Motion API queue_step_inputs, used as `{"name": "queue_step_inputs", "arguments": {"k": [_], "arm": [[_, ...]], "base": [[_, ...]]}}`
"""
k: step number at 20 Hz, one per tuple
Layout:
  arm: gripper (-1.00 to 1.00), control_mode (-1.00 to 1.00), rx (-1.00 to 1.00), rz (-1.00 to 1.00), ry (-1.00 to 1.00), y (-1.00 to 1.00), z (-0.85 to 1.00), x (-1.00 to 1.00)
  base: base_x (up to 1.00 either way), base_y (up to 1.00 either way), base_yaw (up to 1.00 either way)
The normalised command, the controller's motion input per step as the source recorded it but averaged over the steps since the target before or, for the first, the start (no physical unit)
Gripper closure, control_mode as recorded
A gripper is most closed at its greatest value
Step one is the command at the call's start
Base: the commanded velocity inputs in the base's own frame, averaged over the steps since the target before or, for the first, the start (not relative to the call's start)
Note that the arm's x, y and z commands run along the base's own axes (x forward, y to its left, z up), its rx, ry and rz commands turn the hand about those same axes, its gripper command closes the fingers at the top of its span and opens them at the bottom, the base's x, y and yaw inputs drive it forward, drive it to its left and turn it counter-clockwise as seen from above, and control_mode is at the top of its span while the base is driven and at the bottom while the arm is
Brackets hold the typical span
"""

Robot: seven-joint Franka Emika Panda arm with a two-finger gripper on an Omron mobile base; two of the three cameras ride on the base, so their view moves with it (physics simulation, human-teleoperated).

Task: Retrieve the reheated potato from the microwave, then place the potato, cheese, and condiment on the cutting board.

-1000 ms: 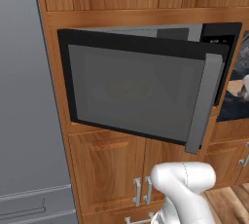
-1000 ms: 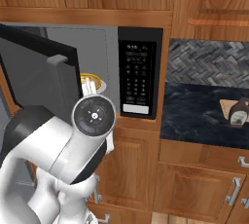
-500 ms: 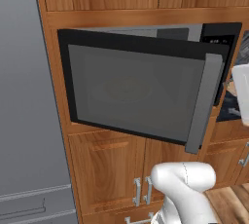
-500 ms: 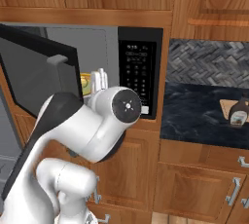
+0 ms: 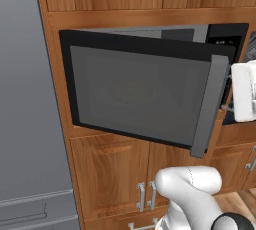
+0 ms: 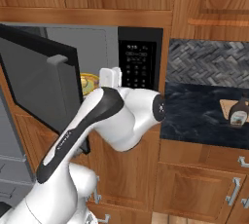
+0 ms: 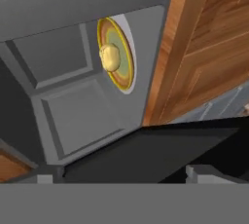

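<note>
While the potato (image 7: pixel 109 57) is sitting on a yellow-rimmed plate (image 7: pixel 125 74) inside the microwave (image 6: pixel 109 47), it is appearing in the upper centre of the hand view as a pale tan lump against the grey cavity wall. Part of that plate is also showing in the right base view, left of centre, just past the edge of the open door (image 5: pixel 137 91). The door is standing swung wide, its grey glass taking up the middle of the left base view and its handle (image 5: pixel 205 106) hanging at centre right. The gripper (image 7: pixel 119 173) is pointing into the cavity with its jaws spread fully apart and holding nothing; the fingertips (image 7: pixel 44 178) are showing low in the hand view, well apart from the potato. The arm's white hand is rising in front of the keypad panel (image 6: pixel 137 65) at the centre of the right base view. At that view's right edge, the condiment (image 6: pixel 239 113) is standing upright in front of the cutting board (image 6: pixel 228 106), on the dark counter (image 6: pixel 194 116). Wooden cabinets (image 5: pixel 115 179) are surrounding the microwave.
</note>
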Motion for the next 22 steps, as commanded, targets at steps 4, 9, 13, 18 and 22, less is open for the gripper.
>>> {"name": "queue_step_inputs", "arguments": {"k": [4,9,13,18,22], "arm": [[-1.0,-1.0,0.12,0.19,-0.02,0.22,-0.07,0.23],[-1.0,-1.0,0.12,0.2,-0.01,0.19,-0.02,0.08],[-1.0,-1.0,0.15,0.17,0.0,0.23,0.01,-0.13],[-1.0,-1.0,0.17,0.15,0.0,0.28,0.0,-0.24],[-1.0,-1.0,0.11,0.19,0.0,0.25,0.0,-0.44]], "base": [[0.0,0.0,0.0],[0.0,0.0,0.0],[0.0,0.0,0.0],[0.0,0.0,0.0],[0.0,0.0,0.0]]}}
